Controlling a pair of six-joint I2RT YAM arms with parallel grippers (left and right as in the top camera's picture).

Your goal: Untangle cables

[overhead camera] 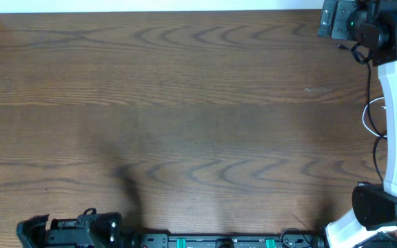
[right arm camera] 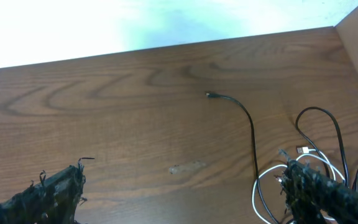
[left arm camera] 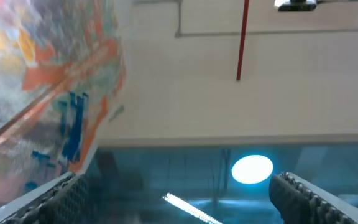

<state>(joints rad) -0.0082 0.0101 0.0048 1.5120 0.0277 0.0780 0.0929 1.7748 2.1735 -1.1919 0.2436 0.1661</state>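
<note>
The left gripper and the right gripper are wide open, empty. The black cable and the white cable lie at the right edge of the table (apparently crossed); grabbing both together could tighten the tangle.

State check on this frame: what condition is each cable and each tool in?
black cable: lies loose on the table, one plug end stretched out, the rest looped among the white one.
white cable: lies loose and coiled, crossing the black loops.
left tool: open, empty, aimed away from the table.
right tool: open, empty, over the table beside the cables.
</note>
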